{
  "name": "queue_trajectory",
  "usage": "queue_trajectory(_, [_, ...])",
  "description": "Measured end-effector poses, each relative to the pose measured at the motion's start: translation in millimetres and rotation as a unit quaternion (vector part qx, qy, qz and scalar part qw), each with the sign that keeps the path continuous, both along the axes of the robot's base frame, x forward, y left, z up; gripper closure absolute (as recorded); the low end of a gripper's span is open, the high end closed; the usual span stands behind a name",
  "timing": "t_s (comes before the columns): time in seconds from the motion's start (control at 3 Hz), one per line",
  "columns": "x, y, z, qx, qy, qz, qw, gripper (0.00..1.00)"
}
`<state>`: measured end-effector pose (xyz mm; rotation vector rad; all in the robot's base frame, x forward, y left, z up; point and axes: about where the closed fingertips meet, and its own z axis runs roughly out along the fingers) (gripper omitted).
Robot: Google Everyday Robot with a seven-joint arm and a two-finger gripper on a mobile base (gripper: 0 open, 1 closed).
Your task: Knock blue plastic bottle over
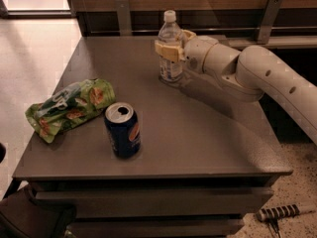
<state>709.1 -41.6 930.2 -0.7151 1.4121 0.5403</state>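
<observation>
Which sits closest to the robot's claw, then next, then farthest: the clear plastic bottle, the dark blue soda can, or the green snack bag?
1. Clear plastic bottle, right at the gripper, at the back.
2. Dark blue soda can, front centre.
3. Green snack bag, far left.

Nothing really readable here. Dark print on the blue plastic bottle (pixel 171 69) label, white lettering on the green snack bag (pixel 69 108), the soda can (pixel 122 130) logo: can't make out any. Hand (pixel 172 41) sits at the bottle, back of the bench (pixel 198 143).

Dim, warm light; the floor (pixel 29 58) glares bright at upper left. The gripper (pixel 173 42), at the bottle (pixel 170 67), casts a soft shadow on the desk (pixel 198 138).
</observation>
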Motion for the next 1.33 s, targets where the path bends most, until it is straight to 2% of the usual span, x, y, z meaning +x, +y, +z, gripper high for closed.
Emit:
queue_trajectory(0.33, [0.0,-5.7,1.0,-0.005,0.007,0.0,1.0,1.0])
queue_trajectory(0.67, [-1.8,-23.1,10.6,-0.022,0.018,0.004,0.9996,1.0])
queue_trajectory(1.0, [-4.8,-43.0,29.5,-0.059,0.033,0.007,0.9977,1.0])
queue_trajectory(1.33, [-15.0,-66.2,38.9,-0.128,0.072,-0.011,0.9891,1.0])
